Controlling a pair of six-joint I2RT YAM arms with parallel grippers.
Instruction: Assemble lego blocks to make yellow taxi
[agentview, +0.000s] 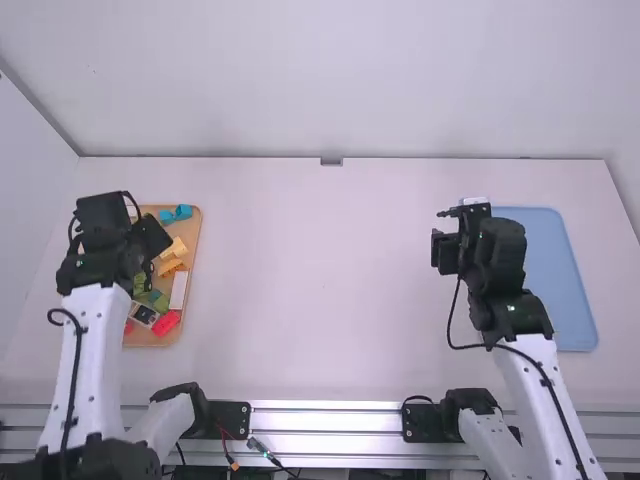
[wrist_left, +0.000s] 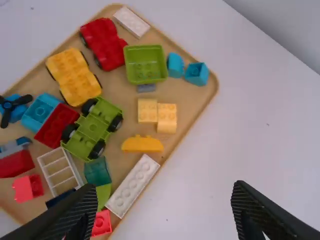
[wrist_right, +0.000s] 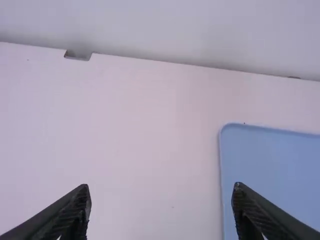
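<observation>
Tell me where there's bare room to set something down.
The broad middle of the white table, between the tan tray and the blue tray, is bare. The blue tray's visible surface is bare too, though the right arm hangs over its left edge. The tan tray is crowded with blocks, under the left gripper.

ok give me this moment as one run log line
left gripper: open, at tan tray | right gripper: open, beside blue tray | yellow wheeled base: in tan tray | taxi: not yet built

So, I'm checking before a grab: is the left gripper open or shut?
Open: the left gripper has its fingers wide apart and holds nothing.
</observation>
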